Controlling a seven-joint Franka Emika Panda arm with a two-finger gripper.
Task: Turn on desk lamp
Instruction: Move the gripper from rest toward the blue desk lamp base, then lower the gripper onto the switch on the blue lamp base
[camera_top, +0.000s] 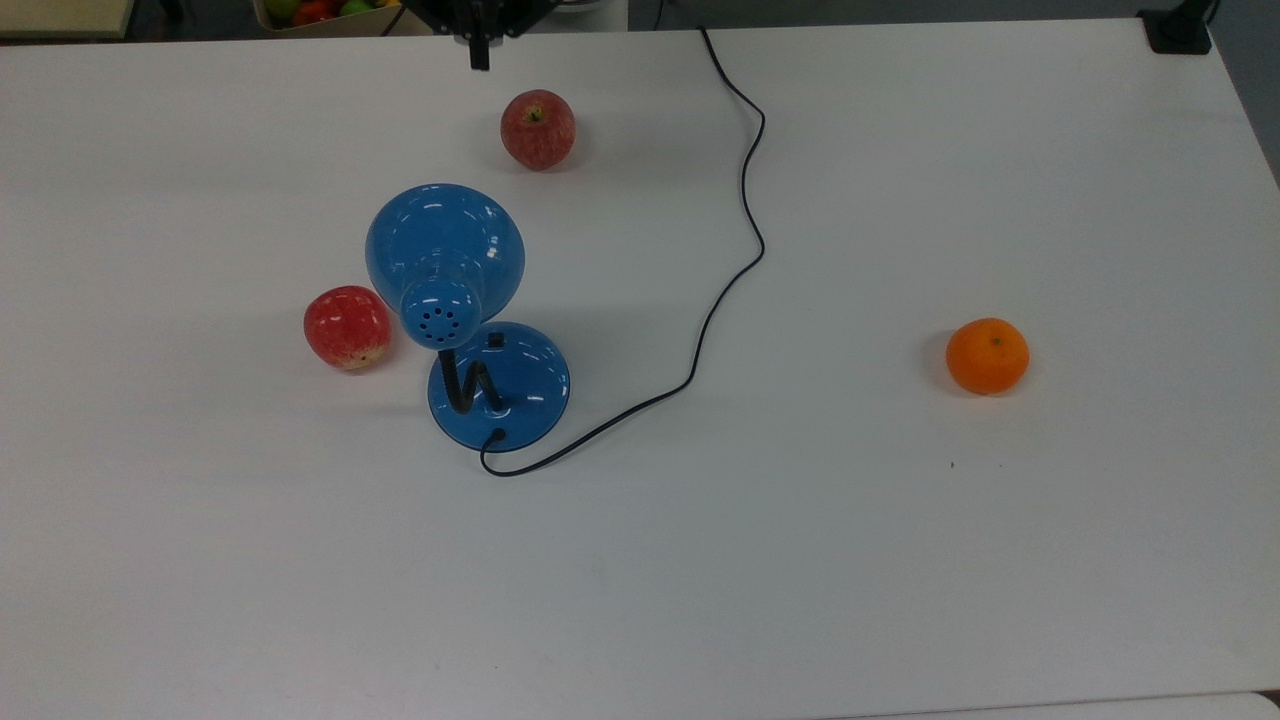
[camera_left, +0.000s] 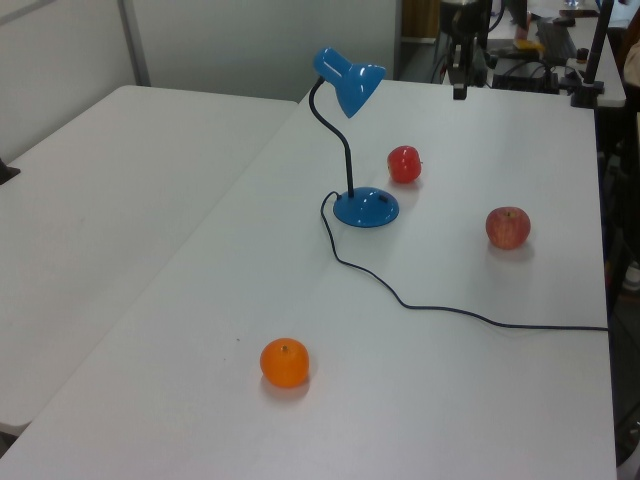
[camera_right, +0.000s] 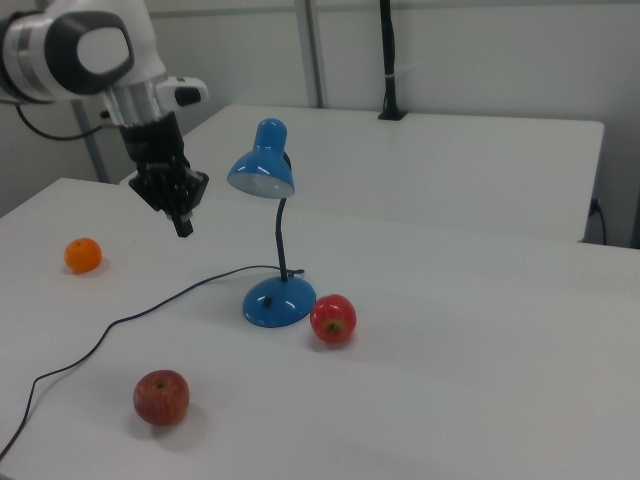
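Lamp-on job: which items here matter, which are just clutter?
Job:
- desk lamp
- switch on its base
- cord
- gripper, up off the table, away from the lamp

Clutter:
- bright red apple beside the base
- duller apple
- orange

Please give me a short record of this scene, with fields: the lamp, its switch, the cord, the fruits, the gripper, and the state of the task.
lamp: blue desk lamp standing on the white table, shade unlit in the right view
switch: small black switch on the round base, untouched
cord: black cord running from the base across the table
fruits: bright red apple beside the base; duller red apple apart; orange far off, alone
gripper: gripper shut, in the air, away from the lamp
task state: lamp not yet turned on
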